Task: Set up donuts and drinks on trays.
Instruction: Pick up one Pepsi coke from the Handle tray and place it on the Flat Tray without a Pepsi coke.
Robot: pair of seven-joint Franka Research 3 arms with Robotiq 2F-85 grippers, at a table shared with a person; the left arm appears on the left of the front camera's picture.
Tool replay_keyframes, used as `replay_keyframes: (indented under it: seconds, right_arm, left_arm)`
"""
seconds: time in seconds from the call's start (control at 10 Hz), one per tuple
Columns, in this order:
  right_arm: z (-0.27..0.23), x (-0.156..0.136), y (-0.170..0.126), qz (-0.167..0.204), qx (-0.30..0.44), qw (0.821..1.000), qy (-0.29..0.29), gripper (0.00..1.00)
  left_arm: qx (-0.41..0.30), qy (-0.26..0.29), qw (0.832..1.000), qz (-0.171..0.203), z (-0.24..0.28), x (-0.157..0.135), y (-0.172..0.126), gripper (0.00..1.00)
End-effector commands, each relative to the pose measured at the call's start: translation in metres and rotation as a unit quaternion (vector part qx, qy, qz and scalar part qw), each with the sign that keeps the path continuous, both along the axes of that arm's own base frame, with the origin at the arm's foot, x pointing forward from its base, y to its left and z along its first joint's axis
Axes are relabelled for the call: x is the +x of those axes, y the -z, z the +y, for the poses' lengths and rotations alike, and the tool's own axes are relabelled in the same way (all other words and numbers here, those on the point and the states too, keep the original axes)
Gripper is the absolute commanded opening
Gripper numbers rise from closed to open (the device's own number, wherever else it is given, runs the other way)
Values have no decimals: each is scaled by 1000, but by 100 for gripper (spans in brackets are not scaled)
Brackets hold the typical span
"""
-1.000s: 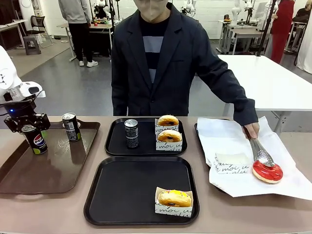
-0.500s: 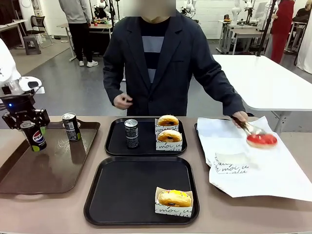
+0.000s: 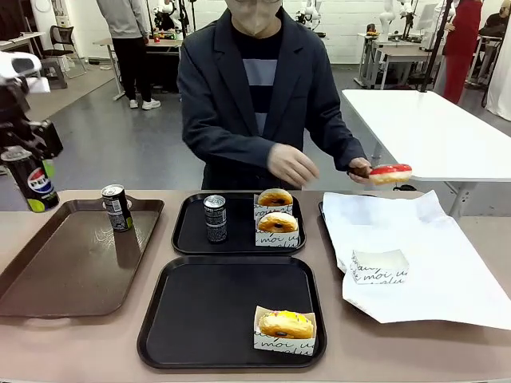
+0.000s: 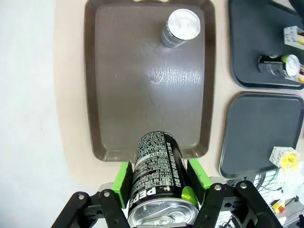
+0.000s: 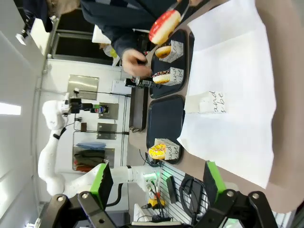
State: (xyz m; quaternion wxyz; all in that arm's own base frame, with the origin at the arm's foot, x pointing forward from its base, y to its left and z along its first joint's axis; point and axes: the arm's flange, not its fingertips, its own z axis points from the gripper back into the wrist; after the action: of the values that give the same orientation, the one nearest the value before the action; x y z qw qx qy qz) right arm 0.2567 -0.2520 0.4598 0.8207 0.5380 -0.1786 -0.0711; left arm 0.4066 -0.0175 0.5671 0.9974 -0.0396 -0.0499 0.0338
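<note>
Since the nearer black square plastic tray (image 3: 207, 311) holds one yellow-glazed ring donut in a white paper sleeve (image 3: 285, 327) at its front right corner and no drink, I judge that the step in hand is to bring a can to it. The left gripper (image 4: 159, 176) has its jaws partly closed on the black Pepsi can with a green base (image 3: 30, 182), which hangs in the air well to the left of this tray and high above its level.

To do it well, the arm should keep the can upright and carry it over the raised rim. It should set the can on the bare left half, apart from the donut, and release when the base rests flat.

The left wrist view shows the green pads pressed on both sides of the can, which the front view does not make clear. The front view gives the height of the can. It also shows a person behind the tray, holding a red-glazed donut (image 3: 390, 173) in the air to its far right. The right wrist view shows the right gripper (image 5: 156, 183) with its jaws wide apart and nothing between them.
</note>
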Motion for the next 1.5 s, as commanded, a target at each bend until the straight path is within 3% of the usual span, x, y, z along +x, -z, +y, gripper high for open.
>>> replay_keyframes:
  seconds: [0.0, 0.6, 0.7, 1.1, 1.4]
  right_arm:
    - [-1, 1, 0, -12, 6, 1000, -1, 100]
    - [-1, 1, 0, -12, 6, 1000, -1, 100]
    - [-1, 1, 0, -12, 6, 1000, -1, 100]
    - [-1, 1, 0, -12, 6, 1000, -1, 100]
    - [-1, 1, 0, -12, 6, 1000, -1, 100]
  left_arm:
    - [17, -13, 1000, -7, 2, -1, 5, 0]
    - [2, 1, 1000, -6, -1, -7, -6, 0]
    - [2, 0, 1000, -2, 0, -6, -2, 60]
    - [54, 167, 984, -34, -99, -30, 10, 60]
    - [55, 276, 960, -12, -183, -32, 43, 60]
